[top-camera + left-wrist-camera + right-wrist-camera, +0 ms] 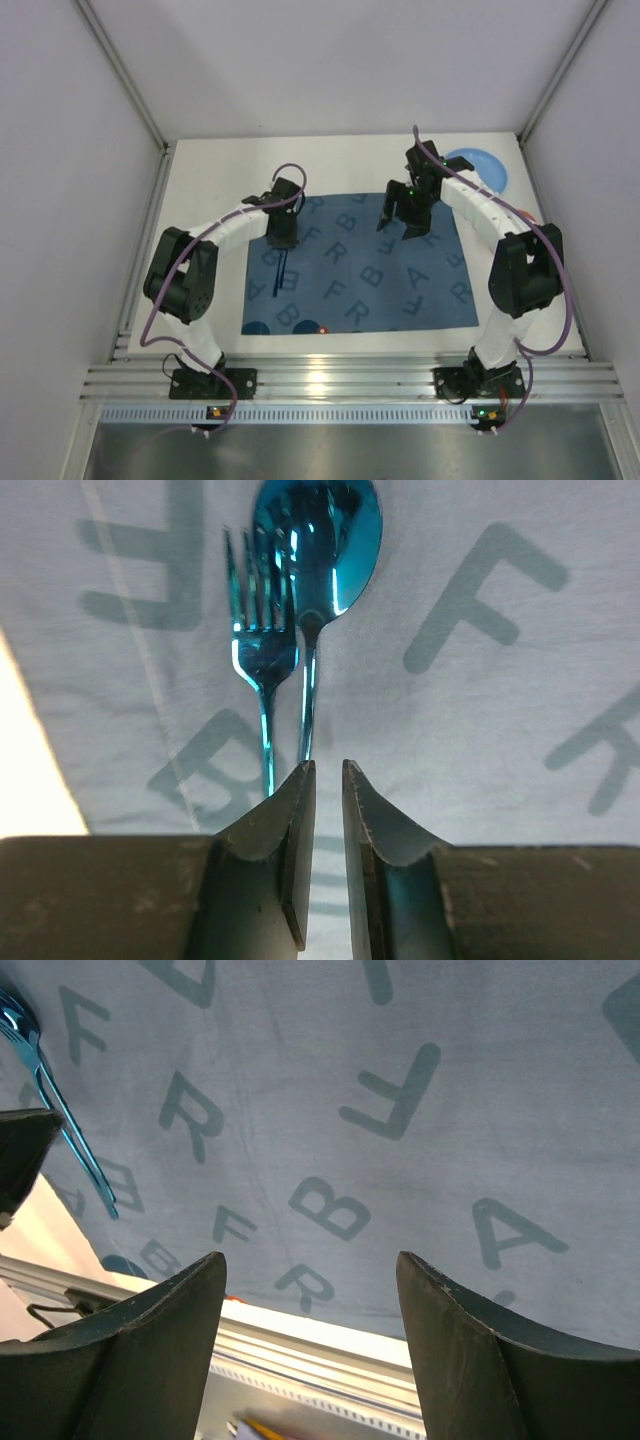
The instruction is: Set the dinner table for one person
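Nearest, the silver rail edges the dinner table (pixel 200 190), a white top running away toward 12 o'clock under the blue letter-printed placemat (pixel 400 290). On the mat's 9 o'clock side, a blue fork (pixel 262 630) and spoon (pixel 318 550) lie side by side, touching, seemingly laid as a place setting. Over their handles hovers the left gripper (pixel 325 810), jaws nearly together, holding nothing. Farther off toward 1 o'clock, the right gripper (pixel 310 1290) hangs wide apart, empty, near a blue plate (pixel 480 165).

The fork (pixel 262 630) and spoon (pixel 318 550) were glossy blue mirror-bright metal. The placemat (pixel 400 1160) was matt woven cloth. The table (pixel 205 185) was smooth white, its rail (pixel 350 380) ribbed silver aluminium.
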Tool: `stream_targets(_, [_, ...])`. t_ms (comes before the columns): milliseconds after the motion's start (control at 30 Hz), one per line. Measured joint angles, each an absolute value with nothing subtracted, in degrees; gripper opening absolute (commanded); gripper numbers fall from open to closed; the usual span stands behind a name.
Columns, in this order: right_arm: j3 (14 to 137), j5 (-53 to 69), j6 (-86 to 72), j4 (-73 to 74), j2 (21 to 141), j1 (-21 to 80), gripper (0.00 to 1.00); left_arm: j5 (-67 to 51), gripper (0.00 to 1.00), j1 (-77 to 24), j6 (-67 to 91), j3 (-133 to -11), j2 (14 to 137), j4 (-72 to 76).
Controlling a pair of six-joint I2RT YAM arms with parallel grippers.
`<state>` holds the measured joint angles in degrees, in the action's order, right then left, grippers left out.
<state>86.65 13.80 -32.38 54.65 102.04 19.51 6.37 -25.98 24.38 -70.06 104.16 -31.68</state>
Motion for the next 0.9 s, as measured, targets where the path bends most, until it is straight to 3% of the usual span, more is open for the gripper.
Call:
stream_targets(467, [86.65, 14.55, -31.55, 54.61, 102.15, 19.35, 0.69, 8.67, 0.21, -25.98, 24.45, -69.58, 99.29, -32.97])
stream_targets(900, [86.65, 14.76, -30.06, 54.68, 102.83, 18.5, 0.69, 8.4, 0.19, -25.98, 24.97, -67.72, 105.14, -31.55])
